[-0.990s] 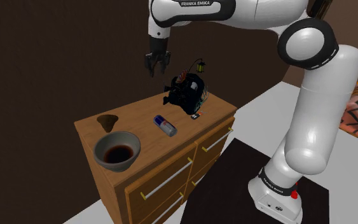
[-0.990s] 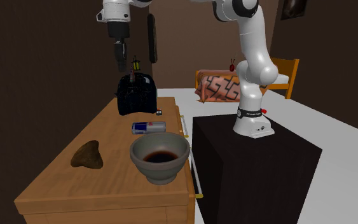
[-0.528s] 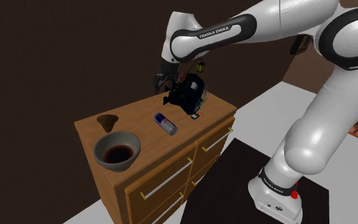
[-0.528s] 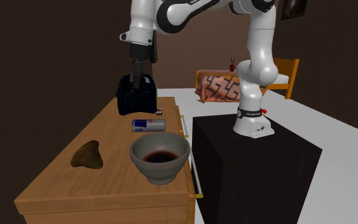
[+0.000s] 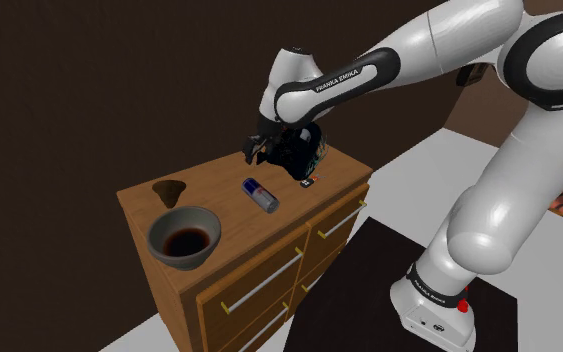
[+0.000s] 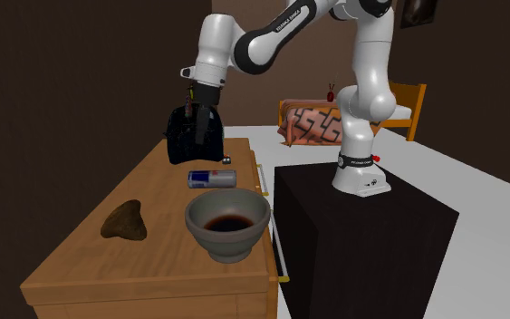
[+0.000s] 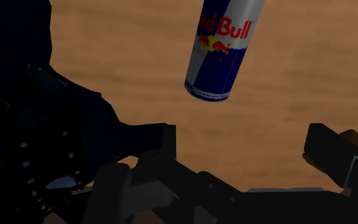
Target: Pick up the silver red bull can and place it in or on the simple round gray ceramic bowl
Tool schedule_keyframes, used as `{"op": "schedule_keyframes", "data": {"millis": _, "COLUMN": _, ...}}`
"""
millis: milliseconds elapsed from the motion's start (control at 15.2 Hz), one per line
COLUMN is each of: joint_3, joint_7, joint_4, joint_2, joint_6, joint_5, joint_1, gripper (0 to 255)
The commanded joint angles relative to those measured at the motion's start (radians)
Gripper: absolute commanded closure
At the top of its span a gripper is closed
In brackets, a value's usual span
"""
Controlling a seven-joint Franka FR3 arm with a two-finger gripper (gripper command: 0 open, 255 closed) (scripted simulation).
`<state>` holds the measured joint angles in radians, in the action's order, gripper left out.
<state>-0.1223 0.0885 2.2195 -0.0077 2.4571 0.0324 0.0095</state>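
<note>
Red Bull can [image 5: 260, 195] lies on its side near the grey bowl [image 5: 153, 236], not touching. Gripper [image 7: 247, 149] hangs farther from bowl than can, fingers apart, empty. Can's prob. light, thin-walled, slick, rolls easily: grip across mid-body, gently.

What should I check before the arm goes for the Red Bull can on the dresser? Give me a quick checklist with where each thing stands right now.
1. The pincer is open: ok, fingers apart, nothing between them.
2. The can is free to grasp: ok, it lies on its side on the dresser with nothing touching it.
3. The pincer is lined up on the can: not ok, the can lies ahead of the fingers, not between them.
4. Clearance from the black appliance: cannot tell, one finger is right beside it.
5. The bowl is ready: ok, upright and apart from the can.
</note>
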Motion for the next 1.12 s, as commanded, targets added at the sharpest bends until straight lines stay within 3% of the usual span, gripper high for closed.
{"op": "schedule_keyframes", "data": {"millis": 0, "joint_3": -0.001, "joint_7": 0.004, "joint_4": 0.002, "joint_2": 0.021, "joint_6": 0.024, "joint_5": -0.004, "joint_1": 0.001, "gripper": 0}}
{"op": "schedule_keyframes", "data": {"millis": 528, "joint_3": -0.001, "joint_7": 0.004, "joint_4": 0.003, "joint_2": 0.027, "joint_6": 0.031, "joint_5": -0.005, "joint_1": 0.001, "gripper": 0}}
{"op": "schedule_keyframes", "data": {"millis": 594, "joint_3": -0.001, "joint_7": 0.004, "joint_4": 0.003, "joint_2": 0.027, "joint_6": 0.031, "joint_5": -0.005, "joint_1": 0.001, "gripper": 255}}
{"op": "schedule_keyframes", "data": {"millis": 1056, "joint_3": -0.001, "joint_7": 0.004, "joint_4": 0.003, "joint_2": 0.027, "joint_6": 0.031, "joint_5": -0.005, "joint_1": 0.001, "gripper": 255}}
